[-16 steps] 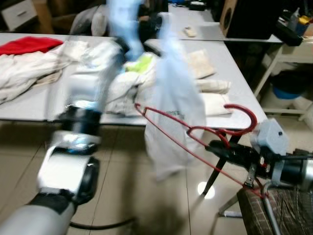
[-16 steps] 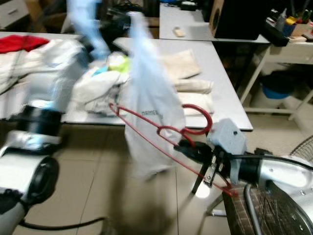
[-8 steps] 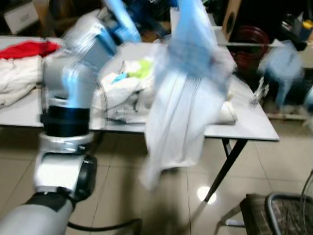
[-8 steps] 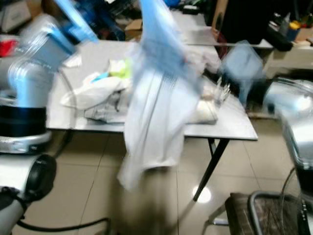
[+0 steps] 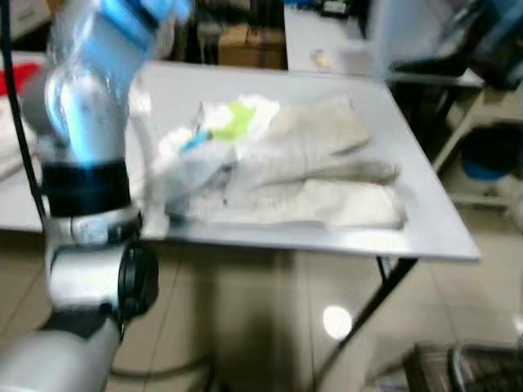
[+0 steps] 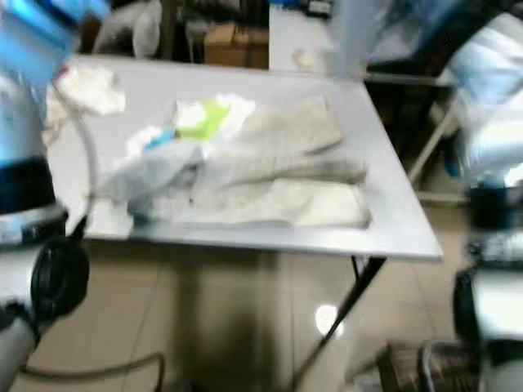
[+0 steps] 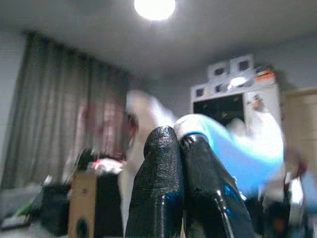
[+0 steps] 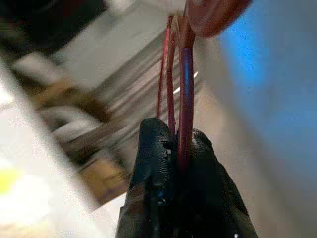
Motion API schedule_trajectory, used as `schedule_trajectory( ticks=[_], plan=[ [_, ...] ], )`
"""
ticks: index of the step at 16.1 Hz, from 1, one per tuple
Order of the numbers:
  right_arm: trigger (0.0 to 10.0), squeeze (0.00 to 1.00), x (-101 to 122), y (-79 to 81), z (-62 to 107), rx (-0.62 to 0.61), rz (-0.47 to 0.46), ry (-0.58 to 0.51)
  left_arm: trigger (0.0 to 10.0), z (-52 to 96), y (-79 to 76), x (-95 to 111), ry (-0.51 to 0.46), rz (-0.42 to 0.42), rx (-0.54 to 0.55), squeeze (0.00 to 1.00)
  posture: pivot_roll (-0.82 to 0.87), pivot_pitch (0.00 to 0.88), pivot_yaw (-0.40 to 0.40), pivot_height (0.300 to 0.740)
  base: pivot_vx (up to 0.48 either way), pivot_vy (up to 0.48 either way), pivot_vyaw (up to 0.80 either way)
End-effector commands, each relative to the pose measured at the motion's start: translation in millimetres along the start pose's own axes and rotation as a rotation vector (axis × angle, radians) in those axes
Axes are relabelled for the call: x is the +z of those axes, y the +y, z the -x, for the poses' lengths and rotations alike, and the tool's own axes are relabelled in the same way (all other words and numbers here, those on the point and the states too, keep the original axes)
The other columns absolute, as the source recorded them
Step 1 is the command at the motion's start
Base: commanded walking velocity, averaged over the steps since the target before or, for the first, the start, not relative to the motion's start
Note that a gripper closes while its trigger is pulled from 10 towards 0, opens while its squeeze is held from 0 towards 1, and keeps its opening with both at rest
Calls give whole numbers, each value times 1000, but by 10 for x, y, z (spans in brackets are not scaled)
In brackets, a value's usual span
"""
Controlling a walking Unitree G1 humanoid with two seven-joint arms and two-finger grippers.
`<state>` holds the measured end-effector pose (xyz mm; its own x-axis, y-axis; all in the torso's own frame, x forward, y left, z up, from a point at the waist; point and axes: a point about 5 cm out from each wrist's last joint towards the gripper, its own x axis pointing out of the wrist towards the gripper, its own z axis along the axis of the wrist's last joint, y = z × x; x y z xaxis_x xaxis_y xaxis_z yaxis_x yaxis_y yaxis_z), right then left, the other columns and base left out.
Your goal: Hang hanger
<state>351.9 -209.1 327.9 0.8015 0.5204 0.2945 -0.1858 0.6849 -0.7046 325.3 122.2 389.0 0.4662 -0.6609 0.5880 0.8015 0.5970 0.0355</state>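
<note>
Red hanger pinched in the right gripper, both arms raised above the table.

The red hanger (image 8: 184,74) sits between the right gripper (image 8: 179,148) fingers, clamped tight on its wire near the hook, with pale blue cloth just beside it — a grip that, by my judgement, leaves the hook free to go over a rail. The left gripper (image 7: 179,144) points up toward the ceiling light (image 7: 154,7), its fingers pressed together on a fold of light blue garment (image 7: 233,148), likely to keep the cloth from slipping — the blur leaves that unsure. Below, folded clothes (image 5: 310,175) lie on the grey table (image 5: 425,220).
</note>
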Motion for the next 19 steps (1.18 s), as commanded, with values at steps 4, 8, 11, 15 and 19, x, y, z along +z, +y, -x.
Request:
schedule_trajectory(
  ticks=[4,8,11,15,19],
  plan=[
    [10000,0,-563,940,659,411,-228,220,10000,37,-141,-749,296,6,77,0,8,2,-2,740,315,0,0],
    [10000,0,-561,1355,1139,543,-369,298,10000,162,-170,-1478,531,-60,171,0,-13,7,25,740,0,0,0],
    [10000,0,-435,1323,1247,559,-391,317,10000,2,20,-1519,535,-166,286,0,-20,0,26,740,0,0,0],
    [10000,0,-316,1403,1323,663,-423,332,10000,-181,325,-1313,453,-268,484,0,-22,0,22,740,0,0,0],
    [10000,0,-220,1378,1410,668,-418,387,10000,-412,403,-1056,381,-332,472,0,-34,0,47,740,0,0,0]
  ],
)
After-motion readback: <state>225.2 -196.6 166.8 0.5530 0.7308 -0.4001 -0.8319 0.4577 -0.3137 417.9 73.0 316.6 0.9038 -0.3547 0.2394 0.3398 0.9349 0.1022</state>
